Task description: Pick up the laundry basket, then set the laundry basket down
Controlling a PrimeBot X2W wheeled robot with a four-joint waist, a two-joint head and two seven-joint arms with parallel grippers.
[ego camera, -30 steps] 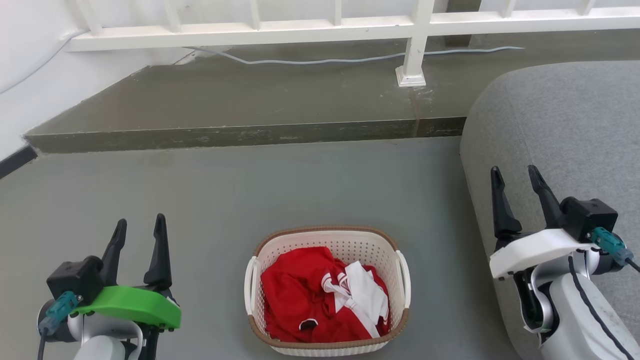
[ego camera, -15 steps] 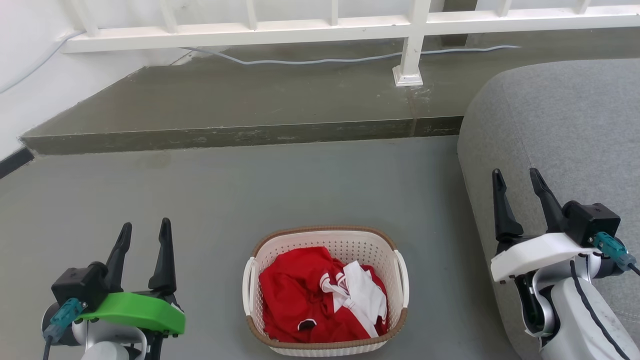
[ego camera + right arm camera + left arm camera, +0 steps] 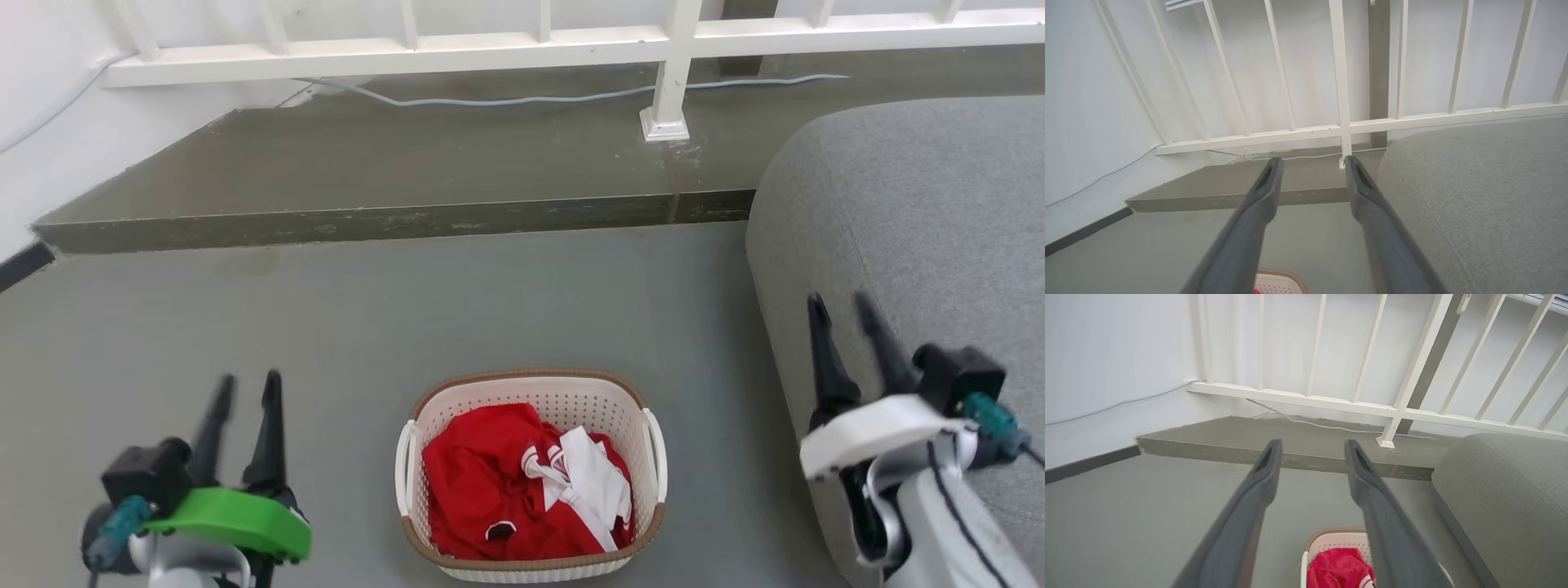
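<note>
Grey floor (image 3: 490, 302), indoor corner.

Nearest the camera, the left gripper (image 3: 248, 378) sits left of the laundry basket (image 3: 535, 376), well apart from it. Its fingers are moderately spread with nothing between them. The right gripper (image 3: 839, 300) sits right of the basket, also well apart, fingers likewise parted and empty. In the head view it overlaps the edge of a grey sofa (image 3: 914, 212). Both finger pairs look blurred there.

The basket stands upright and level on the floor between the two grippers. It holds a red jersey (image 3: 482, 482) with a white cloth (image 3: 600, 478) on it, neither rising above the rim. The white side handles (image 3: 402, 465) are free.

Beyond the basket come a raised step (image 3: 392, 220), a pale cable (image 3: 531, 100), then a white railing (image 3: 522, 49).

This fits a basket waiting to be lifted, or one already put back down. I cannot tell which.

Risks, as judged:
- The right arm is close to the sofa, so a sideways swing may drag on the upholstery.
- If the basket is lifted, uneven arm heights would tilt it and let the clothes slide out.
- The handles are thin, so a shallow pinch could slip off.
- The long fingers could snag the jersey or catch in the perforations.
</note>
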